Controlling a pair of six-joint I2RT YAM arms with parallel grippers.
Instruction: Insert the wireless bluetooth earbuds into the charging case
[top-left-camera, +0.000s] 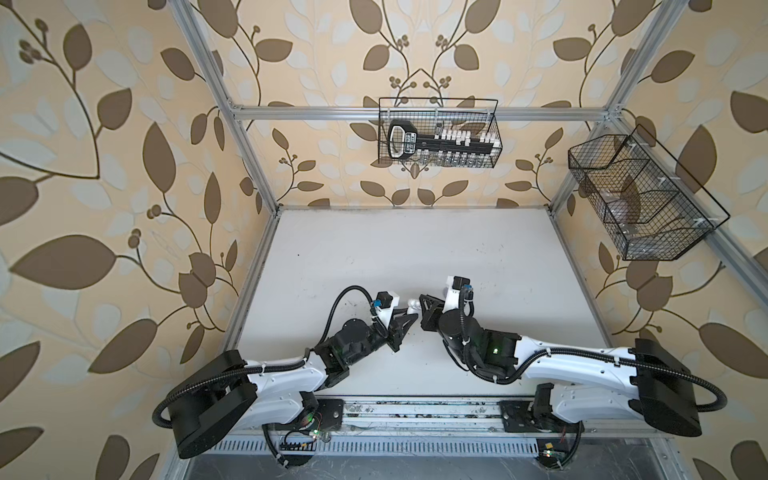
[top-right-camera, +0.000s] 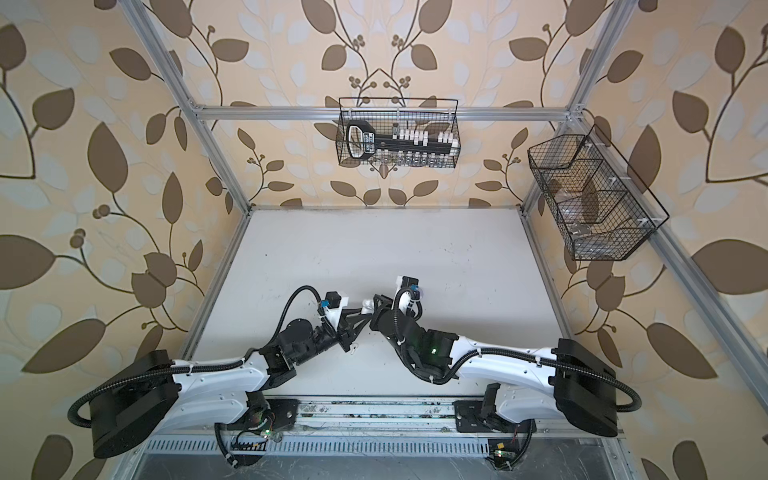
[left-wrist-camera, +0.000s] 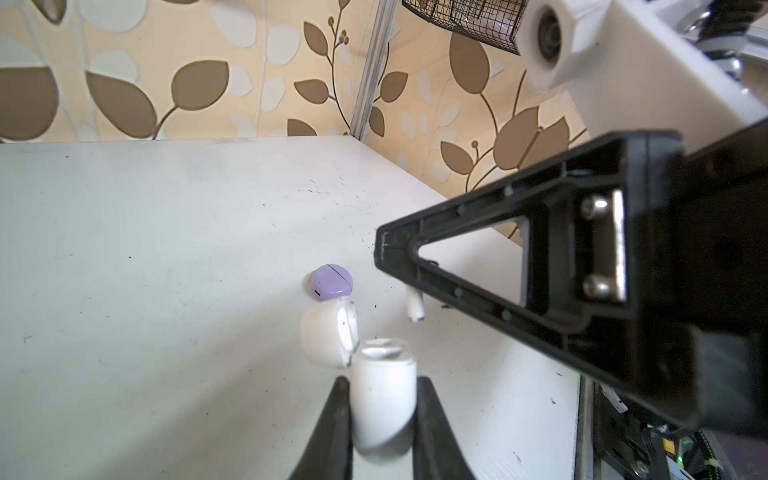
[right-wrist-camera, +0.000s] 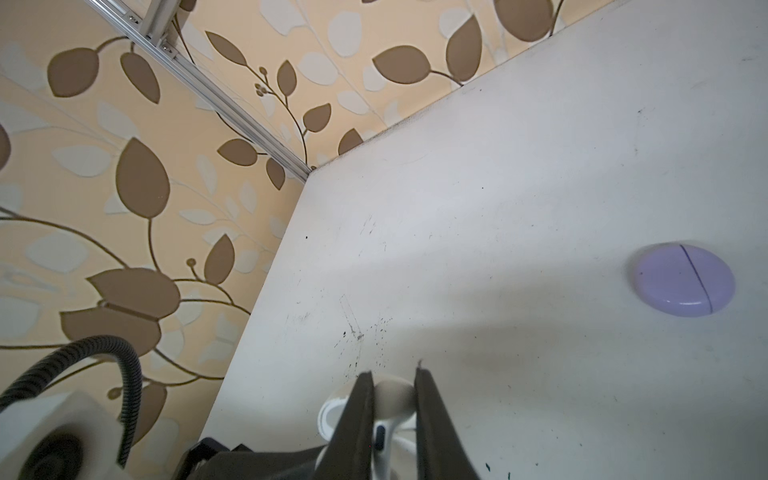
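Table (left-wrist-camera: 166, 270): left end effector (left-wrist-camera: 383, 379) clamps lid-open white case (left-wrist-camera: 382, 415); right end effector (right-wrist-camera: 392, 372) pinches stemmed white earbud (right-wrist-camera: 392, 397).

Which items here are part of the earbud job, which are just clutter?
Job: open white round plastic charging case, in left gripper; white stemmed plastic earbud, in right gripper; closed lilac round plastic case on table.
Idle: back-wall black wire basket; side-wall black wire basket.

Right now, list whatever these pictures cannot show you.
White case sockets: blurred in the left wrist view, so filled or empty is unclear.
White earbud: mostly covered by the right fingers in the right wrist view.
Lilac case: closed, contents hidden.
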